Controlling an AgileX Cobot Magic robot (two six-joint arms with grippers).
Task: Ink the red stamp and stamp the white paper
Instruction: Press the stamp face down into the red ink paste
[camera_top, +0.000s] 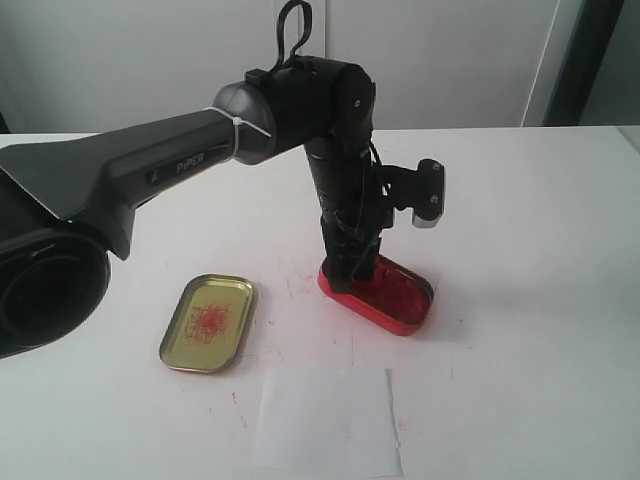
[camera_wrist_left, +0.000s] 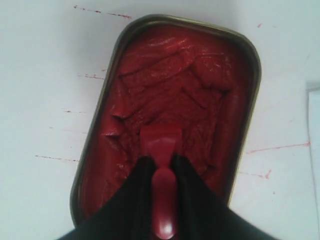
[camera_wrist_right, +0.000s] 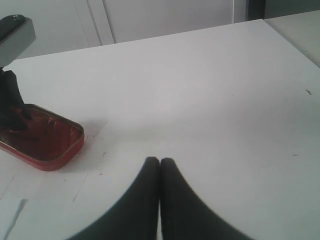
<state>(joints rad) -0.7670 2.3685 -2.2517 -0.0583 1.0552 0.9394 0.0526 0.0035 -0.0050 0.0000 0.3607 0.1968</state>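
- my left claw (camera_wrist_left: 161, 162) clenches the stamp (camera_wrist_left: 160, 140) by its knob, base in the tin (camera_wrist_left: 252, 65) paste.
- light, stiff, likely slick; knob is the hold.
- right claw (camera_wrist_right: 159, 167) closed, empty.

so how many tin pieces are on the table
2: the red ink tin under the left gripper, and the gold lid lying apart from it, further left in the exterior view.
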